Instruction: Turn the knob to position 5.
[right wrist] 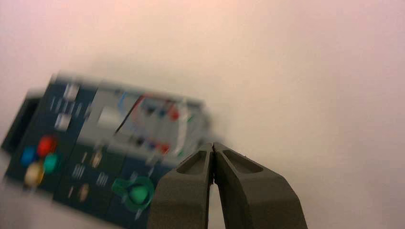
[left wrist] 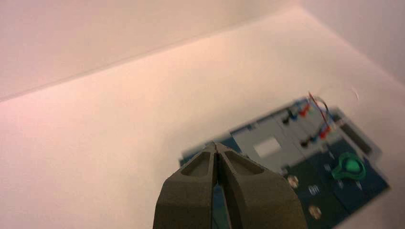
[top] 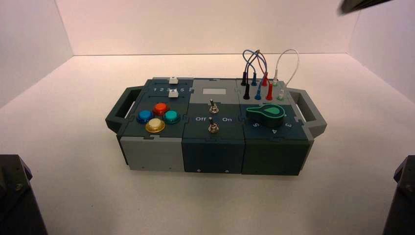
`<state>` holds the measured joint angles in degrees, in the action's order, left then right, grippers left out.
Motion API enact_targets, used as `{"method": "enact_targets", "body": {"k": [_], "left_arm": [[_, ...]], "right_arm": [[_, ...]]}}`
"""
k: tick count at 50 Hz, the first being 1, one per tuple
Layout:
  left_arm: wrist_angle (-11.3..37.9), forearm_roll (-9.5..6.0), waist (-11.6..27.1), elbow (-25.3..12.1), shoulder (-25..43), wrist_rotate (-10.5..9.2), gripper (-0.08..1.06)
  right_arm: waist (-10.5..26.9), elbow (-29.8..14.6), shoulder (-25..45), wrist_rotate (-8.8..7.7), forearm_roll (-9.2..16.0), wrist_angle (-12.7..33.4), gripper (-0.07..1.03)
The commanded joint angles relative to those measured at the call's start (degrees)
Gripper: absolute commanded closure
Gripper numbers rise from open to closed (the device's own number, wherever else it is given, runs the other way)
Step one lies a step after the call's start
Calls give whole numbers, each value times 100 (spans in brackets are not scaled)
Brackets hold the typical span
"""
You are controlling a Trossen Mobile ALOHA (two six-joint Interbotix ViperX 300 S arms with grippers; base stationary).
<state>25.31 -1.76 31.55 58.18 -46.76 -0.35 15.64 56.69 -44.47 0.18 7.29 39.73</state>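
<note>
The knob (top: 266,113) has a bright green teardrop top and sits on the right section of the box (top: 210,152). Its pointed tip points toward the box's middle. The white numeral 5 (top: 256,126) lies just in front of the tip, at the left end of an arc with 4 and 3. The knob also shows in the left wrist view (left wrist: 351,167) and the right wrist view (right wrist: 136,192). My left gripper (left wrist: 216,145) is shut and empty, high above the box's left. My right gripper (right wrist: 212,145) is shut and empty, high above the box's right.
Two metal toggle switches (top: 213,106) stand on the middle section by "Off" and "On". Four coloured push buttons (top: 157,116) sit on the left section. Plugged wires (top: 259,73) rise behind the knob. A dark part (top: 362,5) shows at the top right.
</note>
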Motion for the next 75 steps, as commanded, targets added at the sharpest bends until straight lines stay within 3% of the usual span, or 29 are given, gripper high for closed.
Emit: {"method": "enact_targets", "body": {"k": [1,17,28,35,42,55,75], "left_arm": [[202,-9,272,-316,299,18,101],[905,-9,861,-545,984,88,101],[940,-9,967,-448,1301,88,101],[940,-9,1011,-422,1380,88,101],[940,-26,1450,-404,1503,88,101],[940,-26,1617,-334,1617,88,101],[932,-18,1635,-290,1670,123,101]], "right_arm": [[457,-343,483,0,-62,44,98],[976,-413,1248,-70,-141,44,98],[1547,-510,1784,-70,-105,-26,98],[1705,-571,2048,-70,-88,-70,98],[2030,-765,2681,-70,-79,-123,98],[2294,-1002,3305,-70,-44,-123,99],[2338,-1116,3920,-70,18,-158,99]]}}
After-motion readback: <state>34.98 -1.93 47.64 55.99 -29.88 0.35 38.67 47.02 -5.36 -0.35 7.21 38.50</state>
